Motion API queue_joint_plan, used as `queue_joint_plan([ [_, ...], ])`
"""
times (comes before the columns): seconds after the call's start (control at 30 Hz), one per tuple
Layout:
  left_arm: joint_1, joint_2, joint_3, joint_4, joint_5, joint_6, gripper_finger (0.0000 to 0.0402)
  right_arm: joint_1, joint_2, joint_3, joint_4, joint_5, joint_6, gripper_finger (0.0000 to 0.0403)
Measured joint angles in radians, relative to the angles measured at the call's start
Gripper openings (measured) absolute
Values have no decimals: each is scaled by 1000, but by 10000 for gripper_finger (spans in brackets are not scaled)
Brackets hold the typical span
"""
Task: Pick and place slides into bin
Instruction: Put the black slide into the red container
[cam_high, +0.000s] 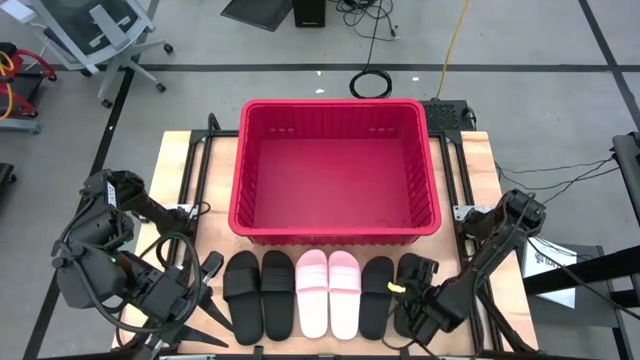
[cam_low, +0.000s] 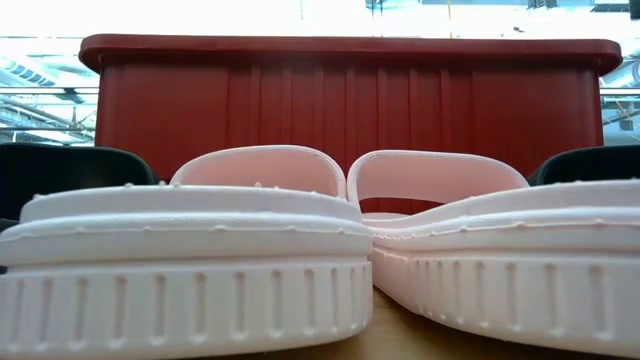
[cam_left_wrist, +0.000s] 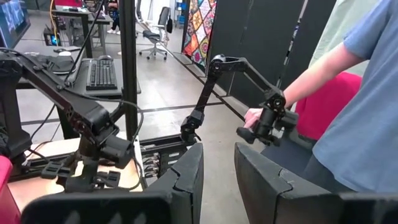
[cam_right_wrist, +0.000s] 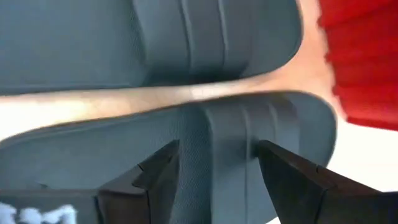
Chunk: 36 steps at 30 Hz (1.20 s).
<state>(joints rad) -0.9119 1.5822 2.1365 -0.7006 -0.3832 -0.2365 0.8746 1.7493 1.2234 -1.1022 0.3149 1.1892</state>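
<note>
Six slides lie in a row on their soles along the table's near edge: two black (cam_high: 243, 296) (cam_high: 278, 293), two pink (cam_high: 312, 292) (cam_high: 344, 292), and two black (cam_high: 377, 296) (cam_high: 408, 300). The red bin (cam_high: 335, 232) stands behind them. My right gripper (cam_right_wrist: 217, 180) is open and points steeply down over the rightmost black slide (cam_right_wrist: 236, 149), a finger on either side of its strap. My left gripper (cam_left_wrist: 217, 180) is raised left of the row, open with nothing between its fingers. The low view shows the pink slides (cam_low: 185, 270) up close and no gripper. My right gripper comes from above with its fingers (cam_right_wrist: 155, 174) astride the rightmost black slide's strap (cam_right_wrist: 224, 130), lying across the strap. I cannot tell whether the fingers touch it. The slide lies flat on the table.
The bin's near wall (cam_high: 335, 238) stands close behind the slides' toes. Bare wood (cam_high: 185, 170) lies left and right of the bin. Beyond the table, a person's hand (cam_left_wrist: 252, 117) grips a handle on another arm.
</note>
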Motion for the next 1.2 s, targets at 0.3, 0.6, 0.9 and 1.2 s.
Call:
queue_joint_plan([
  [0.3, 0, 0, 0, 3, 0, 8, 88, -24, -2, -126, -12, -23, 256, 205],
  [0.6, 6, 0, 0, 6, -7, 25, 88, -44, -2, -128, -7, -29, 288, 140],
  [0.9, 8, 0, 0, 6, -10, 44, 88, -44, -2, -131, 24, -38, 308, 14],
  [1.2, 8, 0, 0, 3, -10, 59, 88, -42, -118, -130, 99, -91, 278, 4],
])
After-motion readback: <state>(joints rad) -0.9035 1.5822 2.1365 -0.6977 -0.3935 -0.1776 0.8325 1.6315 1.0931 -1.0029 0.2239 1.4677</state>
